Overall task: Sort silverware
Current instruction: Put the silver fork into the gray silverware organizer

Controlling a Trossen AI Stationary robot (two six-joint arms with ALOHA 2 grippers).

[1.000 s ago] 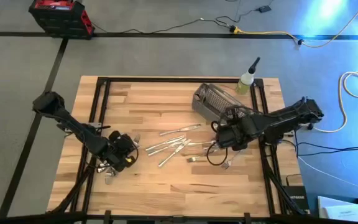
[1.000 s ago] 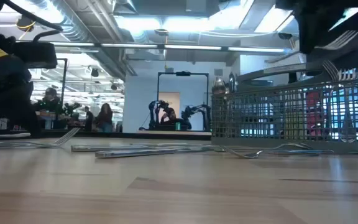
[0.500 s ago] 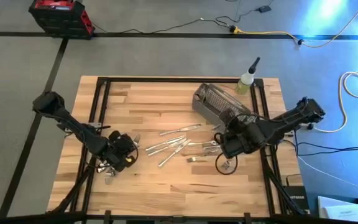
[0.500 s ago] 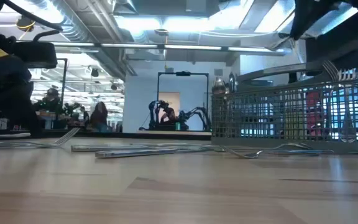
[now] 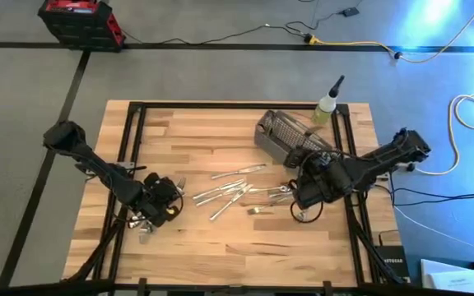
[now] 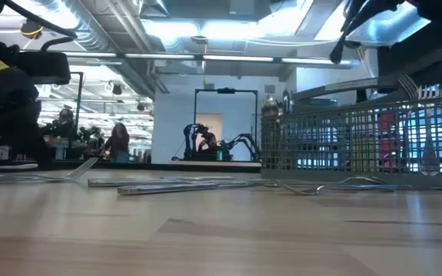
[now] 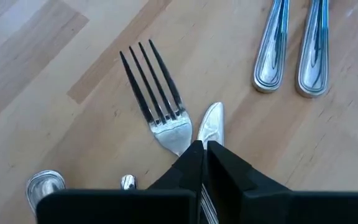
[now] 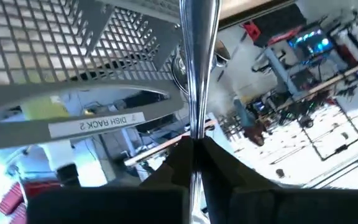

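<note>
Right gripper (image 8: 193, 146) raised beside gray rectangular wire-mesh basket (image 5: 288, 138), fingers pinching slim shiny silver utensil handle (image 8: 197, 56). Left gripper (image 7: 202, 155) low at table's left edge, fingers pressed together above shiny silver fork (image 7: 157, 106). Remaining loose silver forks and spoons (image 5: 229, 189) scattered mid light wooden table (image 5: 220, 247).
</note>
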